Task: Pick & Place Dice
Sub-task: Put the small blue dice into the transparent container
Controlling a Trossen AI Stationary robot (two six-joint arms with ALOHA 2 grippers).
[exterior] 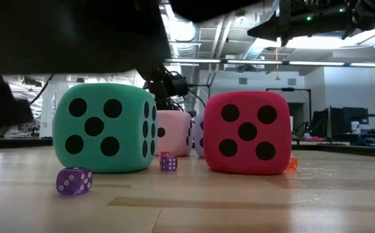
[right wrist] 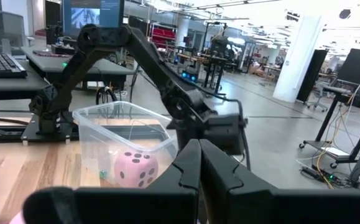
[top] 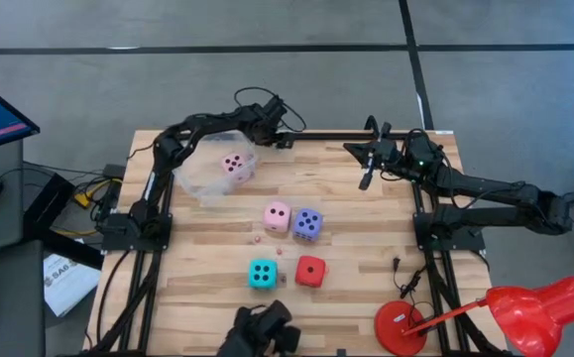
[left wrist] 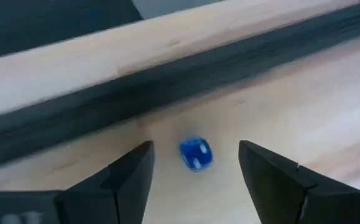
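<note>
Between the left gripper's (left wrist: 195,163) wide-standing jaws lay a small blue die (left wrist: 196,153), apparently near the table edge (left wrist: 167,81), where an off-centre closure could knock it off.

Grey floor (top: 267,79), red lamp (top: 534,312), bright ceiling lights (exterior: 323,42).

**Materials and finishes**

Table (top: 207,268): planked wood, smooth, satin sheen being shown. Tub (right wrist: 105,134): clear glossy plastic. Big dice, cyan (exterior: 104,127) and red (exterior: 247,132): matt, soft-looking surface being seen. Tiny purple die (exterior: 74,180): translucent glossy plastic. Left gripper (left wrist: 195,177) fingers: matt dark plastic.
</note>
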